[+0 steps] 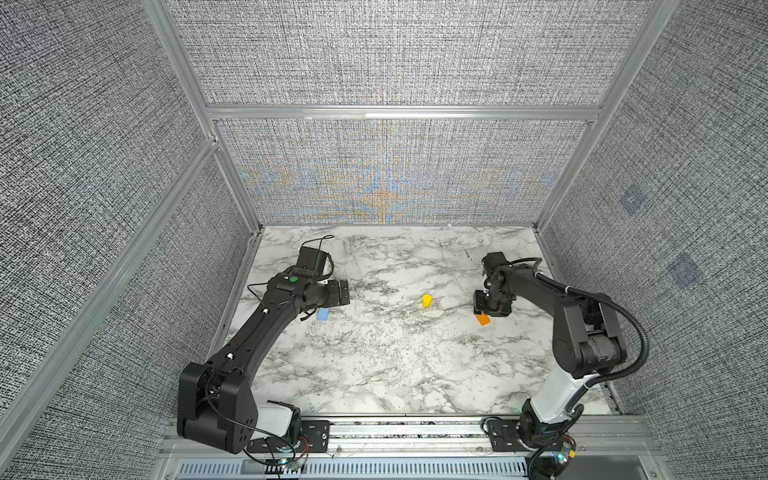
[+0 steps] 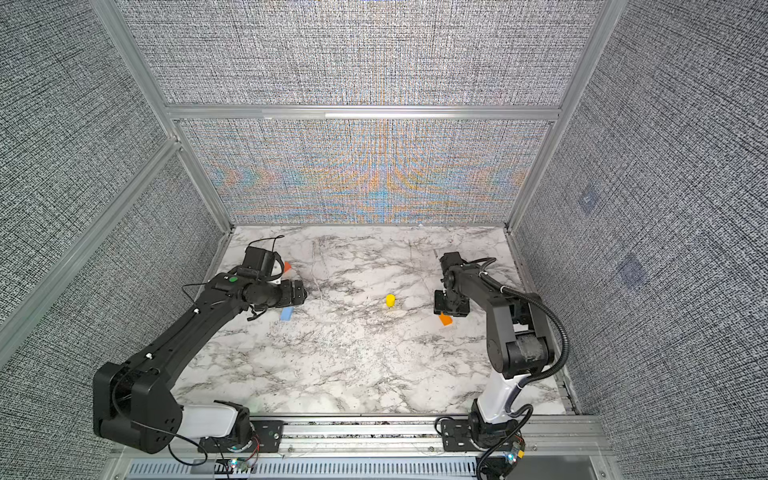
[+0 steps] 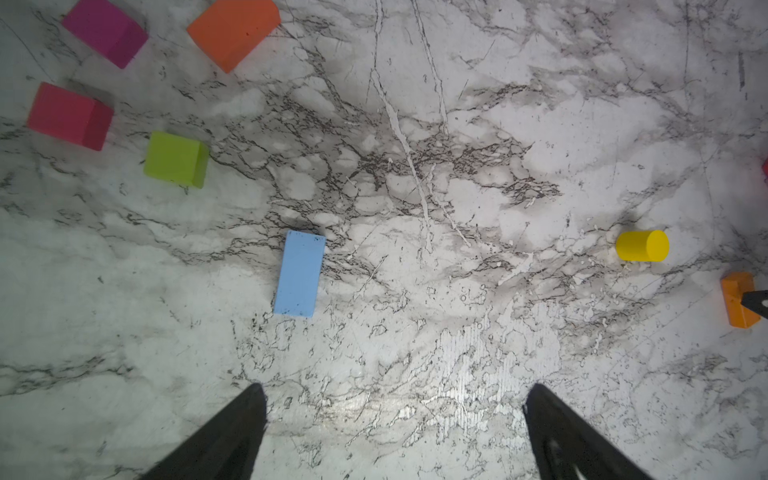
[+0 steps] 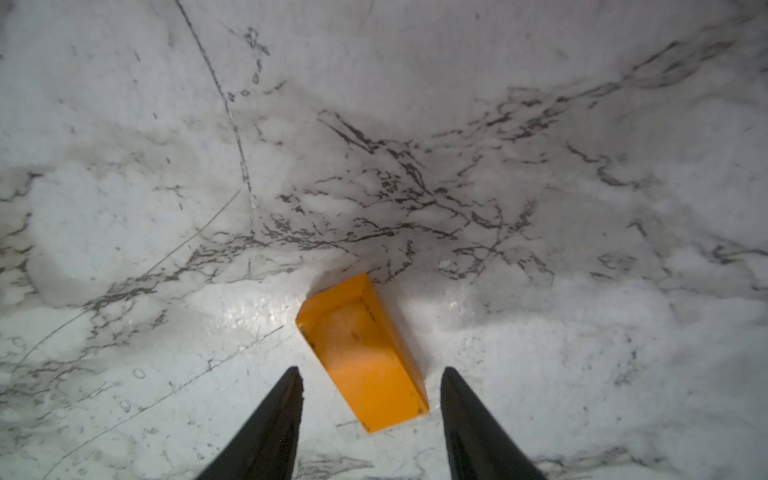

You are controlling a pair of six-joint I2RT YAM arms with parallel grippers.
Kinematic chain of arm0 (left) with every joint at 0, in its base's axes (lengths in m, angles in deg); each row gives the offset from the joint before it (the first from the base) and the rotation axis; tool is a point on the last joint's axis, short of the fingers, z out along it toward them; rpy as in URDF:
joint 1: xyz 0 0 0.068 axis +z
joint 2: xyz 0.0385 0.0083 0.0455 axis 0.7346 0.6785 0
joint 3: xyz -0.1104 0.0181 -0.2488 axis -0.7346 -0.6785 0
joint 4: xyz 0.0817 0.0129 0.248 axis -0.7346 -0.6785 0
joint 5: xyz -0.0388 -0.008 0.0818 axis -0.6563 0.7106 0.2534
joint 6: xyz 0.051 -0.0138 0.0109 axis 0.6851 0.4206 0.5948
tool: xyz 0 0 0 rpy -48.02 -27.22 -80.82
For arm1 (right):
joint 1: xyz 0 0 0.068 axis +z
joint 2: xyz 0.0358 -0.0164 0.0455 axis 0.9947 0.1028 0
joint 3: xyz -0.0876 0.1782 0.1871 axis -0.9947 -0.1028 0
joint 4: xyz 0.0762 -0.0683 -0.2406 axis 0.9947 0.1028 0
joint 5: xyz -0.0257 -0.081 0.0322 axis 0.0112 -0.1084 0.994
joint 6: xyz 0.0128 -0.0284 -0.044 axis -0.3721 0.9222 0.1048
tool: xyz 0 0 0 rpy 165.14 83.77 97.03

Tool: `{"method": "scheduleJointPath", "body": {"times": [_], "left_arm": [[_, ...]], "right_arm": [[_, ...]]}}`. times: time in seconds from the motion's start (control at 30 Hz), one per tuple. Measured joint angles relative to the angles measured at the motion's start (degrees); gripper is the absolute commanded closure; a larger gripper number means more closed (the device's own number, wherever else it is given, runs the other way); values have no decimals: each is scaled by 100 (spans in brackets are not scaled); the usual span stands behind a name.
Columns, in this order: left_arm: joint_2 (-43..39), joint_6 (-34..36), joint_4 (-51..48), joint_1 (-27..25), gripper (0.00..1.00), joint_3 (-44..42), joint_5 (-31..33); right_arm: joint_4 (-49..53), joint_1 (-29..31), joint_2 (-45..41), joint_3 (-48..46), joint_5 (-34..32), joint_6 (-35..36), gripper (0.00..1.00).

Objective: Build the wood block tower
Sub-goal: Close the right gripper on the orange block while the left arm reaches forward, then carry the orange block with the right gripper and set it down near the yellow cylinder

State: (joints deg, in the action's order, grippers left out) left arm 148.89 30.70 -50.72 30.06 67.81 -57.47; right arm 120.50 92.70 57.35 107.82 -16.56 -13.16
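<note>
No wood block tower stands in any view; the blocks lie singly on the marble table (image 1: 395,365). My right gripper (image 4: 370,370) is half open, closing, and hangs low over an orange block (image 4: 361,353), whose near end lies between the fingertips without touching either. Both top views show that orange block (image 1: 483,319) (image 2: 445,319) peeking out under the right gripper (image 1: 484,312). My left gripper (image 3: 397,386) is wide open above bare table. A light blue block (image 3: 300,274) (image 1: 323,314) lies flat just ahead of it.
A yellow cylinder (image 1: 427,301) (image 3: 642,246) lies mid-table between the arms. In the left wrist view, magenta (image 3: 106,31), red-orange (image 3: 232,31), pink-red (image 3: 70,115) and yellow-green (image 3: 176,159) blocks lie apart; the left arm mostly hides them from above. Panel walls enclose three sides.
</note>
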Motion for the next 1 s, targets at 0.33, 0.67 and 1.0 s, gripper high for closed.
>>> {"method": "scheduleJointPath", "body": {"times": [0.33,0.67,1.0], "left_arm": [[319,94,-116,7,1,125,-92],[372,-11,-221,7,1,162,-90],[1167,-809,-1432,15,1,1392,1261]], "right_arm": [[33,0,339,85,-4,22,48],[68,26,343,94,-79,37,67],[389,345,48,337,-321,-52,69]]}}
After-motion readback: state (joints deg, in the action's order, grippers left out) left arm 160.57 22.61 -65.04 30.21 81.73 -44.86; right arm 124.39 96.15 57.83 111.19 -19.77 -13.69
